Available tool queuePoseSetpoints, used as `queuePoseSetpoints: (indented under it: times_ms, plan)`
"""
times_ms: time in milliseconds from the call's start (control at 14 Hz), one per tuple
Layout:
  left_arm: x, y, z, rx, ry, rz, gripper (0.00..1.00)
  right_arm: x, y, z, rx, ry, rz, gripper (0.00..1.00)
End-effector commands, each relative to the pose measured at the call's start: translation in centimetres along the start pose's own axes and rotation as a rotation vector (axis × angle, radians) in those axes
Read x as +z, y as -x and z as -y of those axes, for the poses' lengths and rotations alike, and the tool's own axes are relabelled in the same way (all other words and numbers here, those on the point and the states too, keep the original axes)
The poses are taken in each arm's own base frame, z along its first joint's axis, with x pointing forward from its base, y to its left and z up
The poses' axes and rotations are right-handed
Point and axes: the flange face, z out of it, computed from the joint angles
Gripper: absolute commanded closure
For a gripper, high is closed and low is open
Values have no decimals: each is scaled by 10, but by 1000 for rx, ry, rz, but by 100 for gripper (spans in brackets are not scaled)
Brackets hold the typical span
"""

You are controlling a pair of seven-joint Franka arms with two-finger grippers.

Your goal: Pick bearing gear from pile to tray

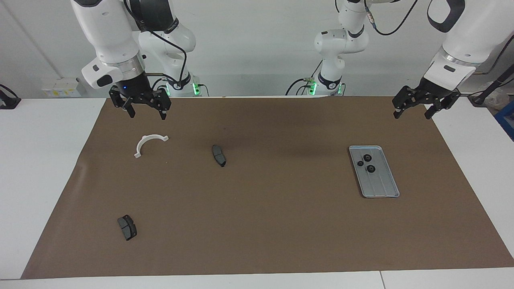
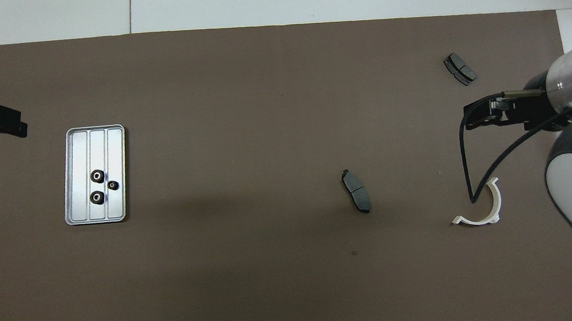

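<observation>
The grey tray [image 1: 381,192] lies on the brown mat toward the left arm's end; it also shows in the overhead view [image 2: 91,145]. Three black rings [image 1: 366,157] lie in it, in the half nearer the robots. What shows of the pile is a white half-ring bracket [image 1: 148,141] and two dark grey pads [image 1: 219,155] [image 1: 127,227], spread toward the right arm's end. No ring lies loose on the mat. My right gripper [image 1: 147,115] hangs open and empty over the mat by the bracket. My left gripper [image 1: 413,115] hangs open and empty over the mat's edge by the tray.
The brown mat [image 1: 281,224] covers most of the white table. The bracket [image 2: 489,213] and pads [image 2: 356,190] [image 2: 460,68] lie well apart from each other. A black cable [image 2: 465,167] hangs from the right arm over the bracket.
</observation>
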Motion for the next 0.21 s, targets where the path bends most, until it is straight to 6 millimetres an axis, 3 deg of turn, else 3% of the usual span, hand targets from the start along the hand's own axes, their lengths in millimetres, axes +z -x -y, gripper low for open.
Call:
queuePoseSetpoints:
  times_ms: [0, 143]
  plan:
    - [-1, 8, 0, -12, -17, 12, 0, 1, 3, 1, 20, -12, 15, 0]
    - [-1, 8, 1, -13, -17, 12, 0, 1, 3, 1, 20, -12, 15, 0]
